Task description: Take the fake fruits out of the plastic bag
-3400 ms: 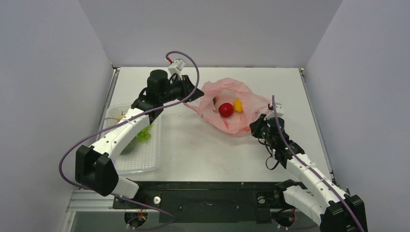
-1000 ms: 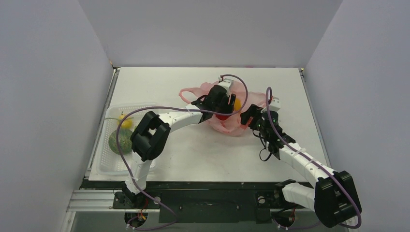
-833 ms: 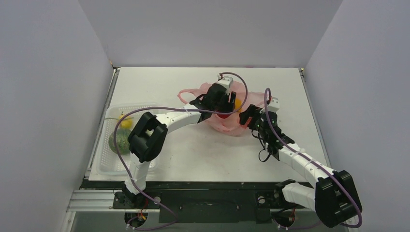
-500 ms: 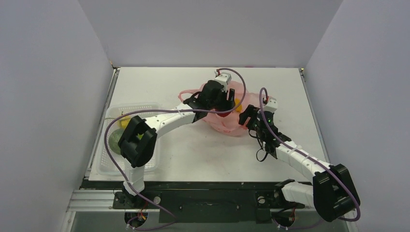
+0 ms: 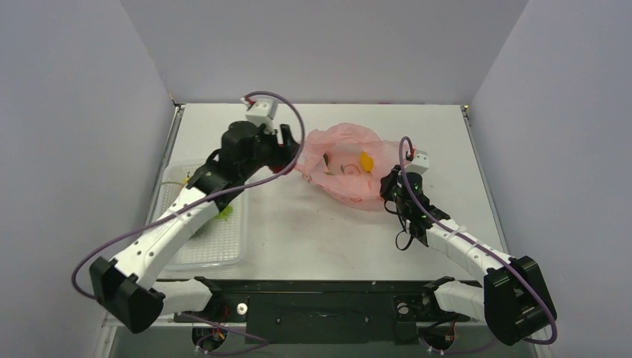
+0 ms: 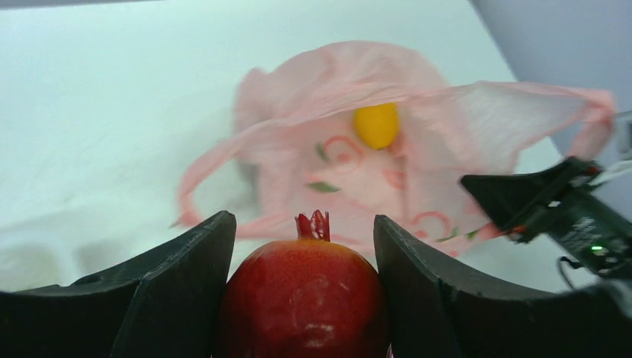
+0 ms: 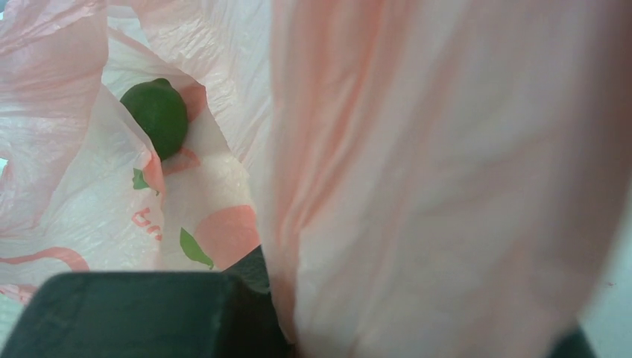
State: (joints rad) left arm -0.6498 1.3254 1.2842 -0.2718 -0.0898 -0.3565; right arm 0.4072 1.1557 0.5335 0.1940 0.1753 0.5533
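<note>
Top external shows me the table (image 5: 313, 231) with the tray (image 5: 216, 250) at its left edge. The bag (image 5: 344, 179) lies open right of centre, and my right gripper (image 5: 387, 184) has its jaws closed on the film at the bag's right rim. My left gripper (image 6: 302, 224) hangs just left of the bag, clamped on the red fruit (image 6: 304, 298). Inside the bag I see a lemon (image 6: 375, 124) and a green fruit (image 7: 156, 115).

**Pink bag, bright fruit**

The bag (image 5: 346, 160) is translucent pink, printed with red swirls and green leaves. The red fruit (image 6: 304, 306) is glossy, the yellow fruit (image 6: 376, 124) plain, the green fruit (image 7: 156, 115) dark. The left gripper (image 6: 302, 239) is black and the table (image 5: 313, 224) is white.
</note>
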